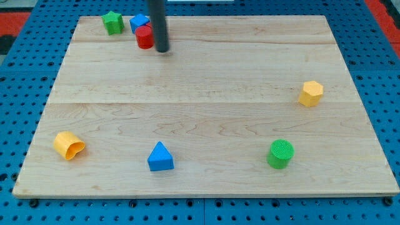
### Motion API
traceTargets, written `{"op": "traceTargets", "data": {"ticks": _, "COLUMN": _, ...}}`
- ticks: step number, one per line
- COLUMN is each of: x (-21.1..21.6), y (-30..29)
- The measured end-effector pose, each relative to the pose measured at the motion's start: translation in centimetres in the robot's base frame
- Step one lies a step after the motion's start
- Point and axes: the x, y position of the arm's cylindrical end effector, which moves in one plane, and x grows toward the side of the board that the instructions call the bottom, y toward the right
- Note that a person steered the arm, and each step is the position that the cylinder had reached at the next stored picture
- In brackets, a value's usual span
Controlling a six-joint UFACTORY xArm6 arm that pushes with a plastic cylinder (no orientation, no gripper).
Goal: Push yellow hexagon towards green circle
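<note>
My tip beside red cylinder, yellow hexagon well apart right, above green circle

A pale wooden bench is seen, bordered all around by a blue perforated panel beneath it.

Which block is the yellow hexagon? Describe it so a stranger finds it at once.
Start at the wooden board and go to its right edge, about halfway up. The yellow hexagon sits there alone, above the green circle. The other yellow block lies far off at the view's lower left.
</note>
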Motion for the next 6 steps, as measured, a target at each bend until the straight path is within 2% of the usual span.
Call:
{"op": "traceTargets", "data": {"ticks": 1, "x": 3.3, "y": 5.0}}
{"op": "traceTargets", "data": {"ticks": 2, "x": 3.2, "y": 10.9}}
{"op": "traceTargets", "data": {"ticks": 3, "x": 3.2, "y": 11.7}}
{"op": "traceTargets", "data": {"ticks": 4, "x": 2.2, "y": 17.8}}
{"op": "traceTargets", "data": {"ticks": 5, "x": 1.9, "y": 27.5}}
{"op": "traceTargets", "data": {"ticks": 6, "x": 4.2, "y": 29.2}}
